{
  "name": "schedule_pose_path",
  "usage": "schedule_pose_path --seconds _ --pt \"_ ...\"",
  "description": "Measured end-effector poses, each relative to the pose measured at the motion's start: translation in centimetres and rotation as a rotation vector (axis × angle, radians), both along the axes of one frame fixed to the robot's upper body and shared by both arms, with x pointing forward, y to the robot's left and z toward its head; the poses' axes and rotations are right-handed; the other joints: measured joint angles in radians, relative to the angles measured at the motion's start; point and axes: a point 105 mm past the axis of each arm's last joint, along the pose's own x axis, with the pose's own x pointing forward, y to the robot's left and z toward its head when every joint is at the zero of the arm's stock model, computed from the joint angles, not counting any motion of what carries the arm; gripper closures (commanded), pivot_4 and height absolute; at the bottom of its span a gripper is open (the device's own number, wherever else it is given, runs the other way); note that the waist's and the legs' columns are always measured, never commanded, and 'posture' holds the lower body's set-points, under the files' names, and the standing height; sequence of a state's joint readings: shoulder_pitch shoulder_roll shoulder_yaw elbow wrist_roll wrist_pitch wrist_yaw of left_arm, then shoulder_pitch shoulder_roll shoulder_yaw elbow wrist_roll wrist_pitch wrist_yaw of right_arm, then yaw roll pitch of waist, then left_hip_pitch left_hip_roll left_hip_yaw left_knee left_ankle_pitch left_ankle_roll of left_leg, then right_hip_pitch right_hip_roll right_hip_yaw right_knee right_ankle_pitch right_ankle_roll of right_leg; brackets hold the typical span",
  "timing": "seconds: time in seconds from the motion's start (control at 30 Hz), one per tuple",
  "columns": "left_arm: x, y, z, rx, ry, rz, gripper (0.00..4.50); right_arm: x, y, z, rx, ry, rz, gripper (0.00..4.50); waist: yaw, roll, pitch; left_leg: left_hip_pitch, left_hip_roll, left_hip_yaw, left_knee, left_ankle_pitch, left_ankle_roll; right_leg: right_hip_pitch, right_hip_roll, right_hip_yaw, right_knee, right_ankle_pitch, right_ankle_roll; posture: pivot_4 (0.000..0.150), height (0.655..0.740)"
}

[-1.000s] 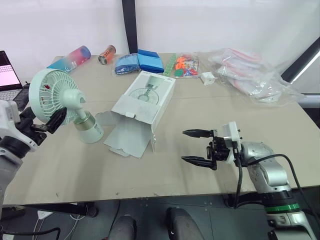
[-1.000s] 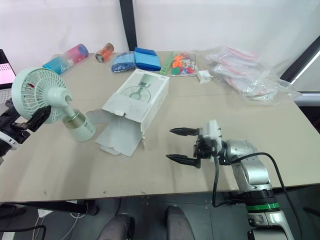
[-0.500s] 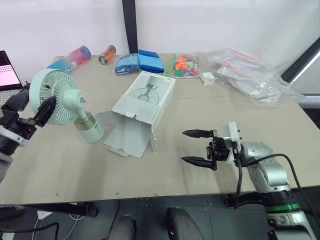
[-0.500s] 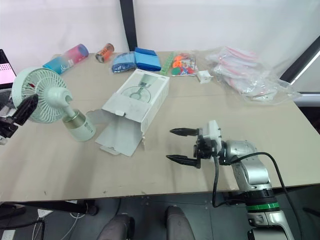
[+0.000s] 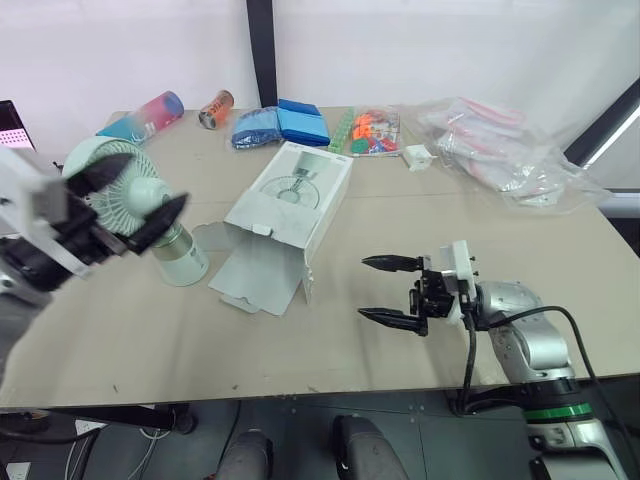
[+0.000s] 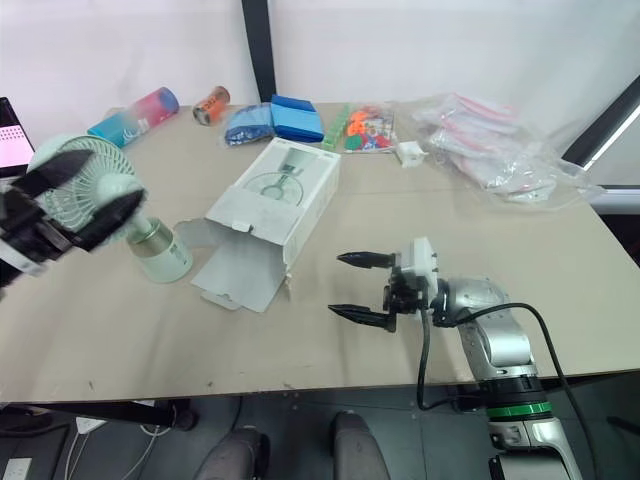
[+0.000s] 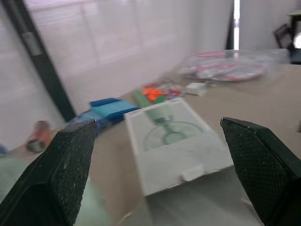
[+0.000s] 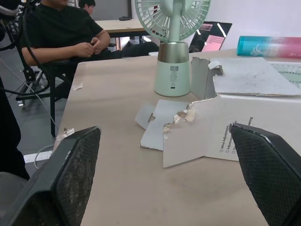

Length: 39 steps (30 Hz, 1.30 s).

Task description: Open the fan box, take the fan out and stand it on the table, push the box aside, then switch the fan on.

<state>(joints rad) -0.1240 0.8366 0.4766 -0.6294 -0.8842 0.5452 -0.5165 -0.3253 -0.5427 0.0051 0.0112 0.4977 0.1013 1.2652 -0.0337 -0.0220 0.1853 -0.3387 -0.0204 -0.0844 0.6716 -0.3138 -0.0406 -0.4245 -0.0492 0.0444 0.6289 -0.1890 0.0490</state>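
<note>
A mint-green fan (image 5: 182, 262) stands upright on the table at the left, its round base down. My left gripper (image 5: 130, 197) is open wide and raised in front of the fan's head, with nothing between its fingers (image 7: 66, 174). The white fan box (image 5: 290, 200) lies on its side in the middle of the table, its torn flap (image 5: 255, 280) spread open towards the fan. My right gripper (image 5: 385, 290) hovers open and empty near the front edge, to the right of the box and pointing at it. The right wrist view looks across the flap (image 8: 207, 127) at the fan (image 8: 173, 61).
Along the back edge lie a pink-and-blue bottle (image 5: 140, 115), a can (image 5: 214, 108), blue packets (image 5: 280, 122), coloured small parts (image 5: 365, 130), a small white block (image 5: 417, 156) and crumpled plastic bags (image 5: 500, 150). A laptop (image 5: 10, 125) sits far left. A person (image 8: 61, 33) sits beyond the table.
My left gripper drew back from the fan's left side, then swung up and rightwards in front of the fan head with its fingers spread wide. The fan, the box and my right gripper stayed put.
</note>
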Motion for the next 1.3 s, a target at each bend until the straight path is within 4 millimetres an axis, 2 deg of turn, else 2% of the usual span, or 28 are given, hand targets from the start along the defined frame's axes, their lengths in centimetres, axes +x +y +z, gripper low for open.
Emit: schedule_pose_path --seconds 0.1,0.17,0.23,0.3,0.4,0.5,0.6,0.7,0.9,1.3 --pt "-0.1 -1.0 -1.6 0.006 0.053 -0.053 0.05 0.5 0.7 -0.1 -0.034 -0.001 -0.064 0.01 -0.007 0.0 0.0 0.0 0.001 0.001 0.0 0.0 0.0 0.0 0.001 0.001 0.0 0.0 0.0 0.15 0.74" --pt "-0.3 -1.6 -3.6 0.001 0.115 -0.086 0.05 0.8 1.6 -0.2 -0.042 0.004 -0.102 0.01 -0.012 0.0 0.0 0.001 0.001 0.002 -0.001 0.0 0.0 -0.001 0.002 0.002 0.0 0.0 -0.001 0.15 0.74" --pt "-0.7 -2.3 -6.6 0.005 0.202 -0.117 0.05 0.9 2.9 -0.3 -0.054 0.013 -0.143 0.01 -0.013 0.0 0.0 0.0 0.002 0.001 -0.001 -0.001 -0.001 -0.001 0.003 0.003 0.0 0.0 -0.001 0.15 0.74" --pt "-1.1 -2.7 -8.4 0.005 0.242 -0.135 0.05 0.8 4.0 -0.3 -0.059 0.028 -0.161 0.01 -0.011 0.0 0.0 0.0 0.002 0.001 -0.001 -0.001 -0.001 -0.001 0.003 0.003 0.0 -0.001 -0.001 0.15 0.74" --pt "-1.3 -2.8 -9.5 0.001 0.252 -0.137 0.05 0.6 5.2 -0.3 -0.058 0.048 -0.175 0.01 -0.01 0.0 -0.001 0.0 0.001 0.001 0.0 -0.001 -0.001 -0.001 0.003 0.003 0.0 -0.001 -0.001 0.15 0.74" --pt "-1.4 -2.9 -11.6 -0.022 0.311 -0.139 0.05 0.4 7.0 0.0 -0.04 0.084 -0.198 0.01 -0.011 -0.001 -0.001 0.0 0.001 0.001 0.0 -0.001 -0.001 -0.001 0.003 0.003 0.0 -0.001 -0.001 0.15 0.74" --pt "-1.3 -3.1 -13.3 -0.009 0.351 -0.138 0.05 1.3 8.4 0.8 -0.035 0.093 -0.248 0.01 -0.011 -0.001 -0.001 0.0 0.002 0.001 0.0 -0.001 -0.001 -0.001 0.004 0.003 0.0 -0.001 -0.001 0.15 0.74" --pt "-1.4 -3.8 -13.9 -0.008 0.351 -0.157 0.05 2.6 9.3 1.4 -0.044 0.085 -0.339 0.01 -0.012 -0.001 -0.001 0.0 0.002 0.0 0.0 -0.001 -0.001 -0.001 0.004 0.003 0.0 -0.001 -0.001 0.15 0.74" --pt "-1.2 -4.2 -13.7 -0.019 0.338 -0.166 0.05 4.4 9.3 0.3 -0.09 0.128 -0.464 0.01 -0.012 -0.001 -0.001 -0.001 0.001 0.0 0.0 -0.001 0.0 -0.002 0.003 0.003 0.0 -0.001 -0.001 0.15 0.74" --pt "-0.8 -5.1 -13.7 0.002 0.325 -0.198 0.05 6.1 10.7 -1.3 -0.14 0.222 -0.591 0.01 -0.013 -0.001 -0.001 -0.001 0.002 0.0 0.0 -0.001 0.0 -0.002 0.004 0.003 0.0 -0.001 -0.001 0.15 0.74"
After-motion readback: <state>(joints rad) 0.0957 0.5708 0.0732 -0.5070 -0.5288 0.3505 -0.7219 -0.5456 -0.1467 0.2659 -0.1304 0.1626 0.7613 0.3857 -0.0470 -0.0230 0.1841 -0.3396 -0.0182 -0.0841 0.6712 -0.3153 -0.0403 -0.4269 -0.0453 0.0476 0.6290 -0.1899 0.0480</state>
